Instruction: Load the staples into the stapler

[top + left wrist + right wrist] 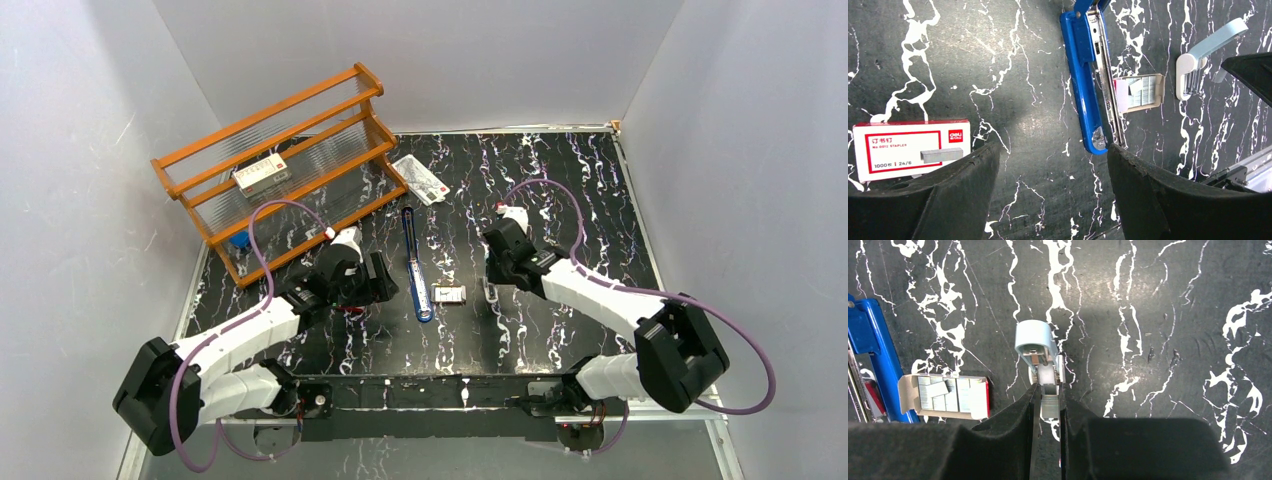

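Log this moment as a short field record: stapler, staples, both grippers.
stapler: lying opened out flat, metal channel exposed
staple tray: right beside the stapler, strips inside
staple box: red-and-white, lying by the left gripper's finger
left gripper: open, empty
right gripper: shut on a staple strip
loading: strip not yet in the stapler
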